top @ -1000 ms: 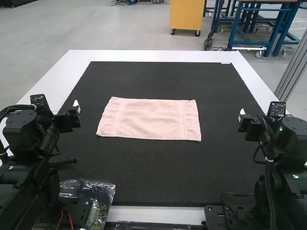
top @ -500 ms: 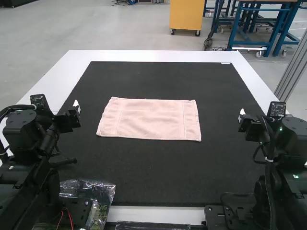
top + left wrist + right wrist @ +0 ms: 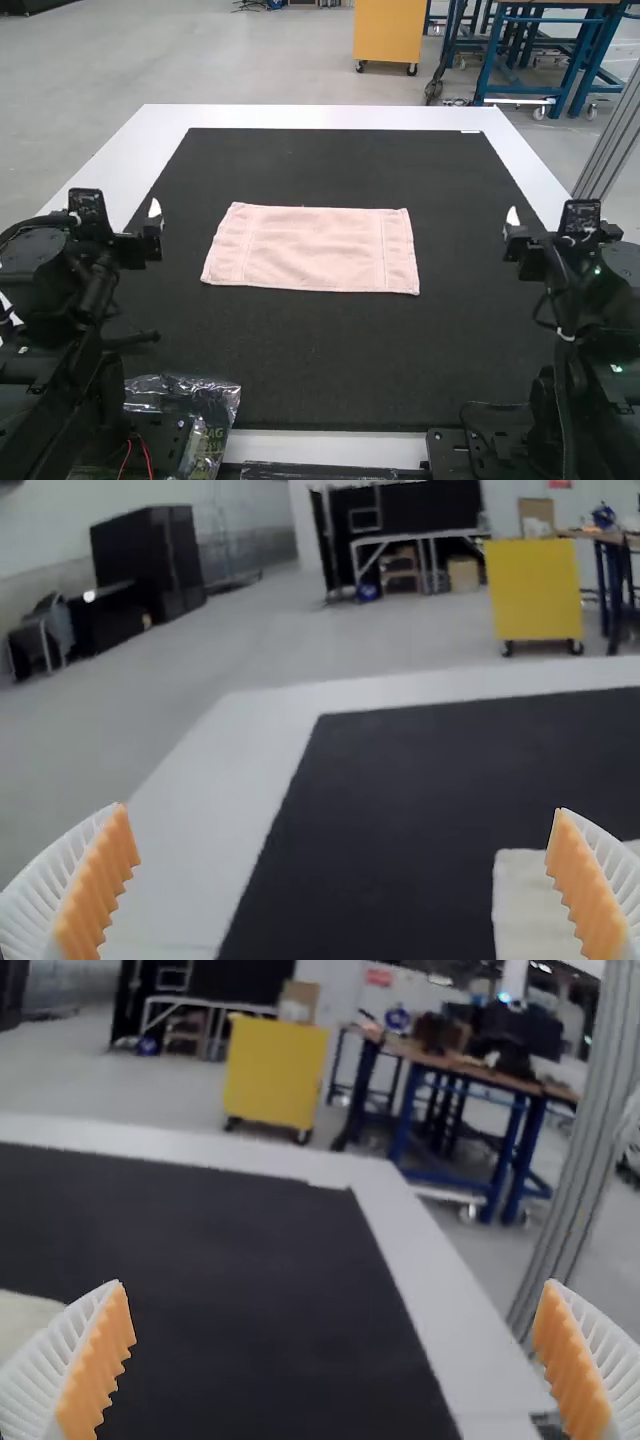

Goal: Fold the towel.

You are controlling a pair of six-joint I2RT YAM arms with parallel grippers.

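In the high view we see the towel [image 3: 312,248] lying flat near the middle of the frame on the black mat [image 3: 330,365], while our left gripper [image 3: 154,222] and right gripper [image 3: 512,228], at mid-left and mid-right, have their fingers [image 3: 97,885] spread wide, holding nothing.

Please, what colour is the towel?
The towel is pale pink, best seen in the high view.

Grey floor [image 3: 300,630]; yellow wheeled cart [image 3: 535,590] near blue-legged workbench [image 3: 440,1060].
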